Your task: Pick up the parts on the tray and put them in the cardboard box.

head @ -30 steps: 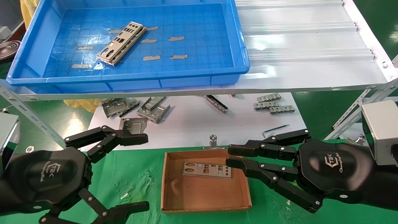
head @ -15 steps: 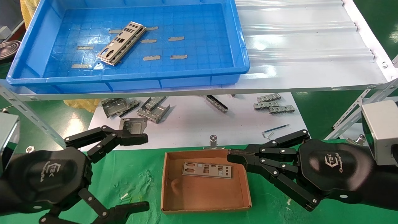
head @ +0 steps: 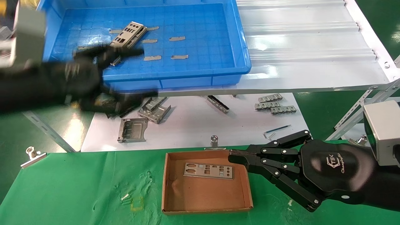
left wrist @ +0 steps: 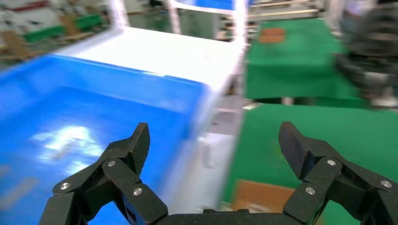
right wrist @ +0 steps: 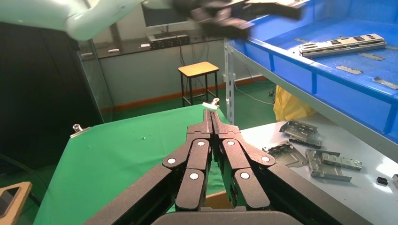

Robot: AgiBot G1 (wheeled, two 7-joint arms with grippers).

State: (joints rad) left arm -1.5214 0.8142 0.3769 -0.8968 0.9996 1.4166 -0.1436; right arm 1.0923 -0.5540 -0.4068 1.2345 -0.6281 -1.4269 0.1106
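Silver punched parts (head: 128,32) lie stacked in the left half of the blue tray (head: 200,76); they also show in the right wrist view (right wrist: 345,43). One more part (head: 208,170) lies flat in the cardboard box (head: 166,187). My left gripper (head: 149,72), blurred, hangs open at the tray's front wall, its upper finger across the stack's near end. In the left wrist view the open left gripper (left wrist: 213,140) holds nothing, with the tray (left wrist: 70,117) and the box (left wrist: 263,197) beyond. My right gripper (head: 231,156) is shut and empty at the box's far right corner, and shows shut in its own view (right wrist: 211,115).
Bent brackets (head: 154,109) and notched strips (head: 275,106) lie on the white board under the shelf, with a hex key (head: 276,129). Clips (head: 214,140) (head: 32,154) hold the green cloth. White corrugated sheet (head: 306,47) extends right of the tray.
My left arm swung up from the front left to the tray's front wall, staying open. The right gripper closed about a second ago and has since held still.
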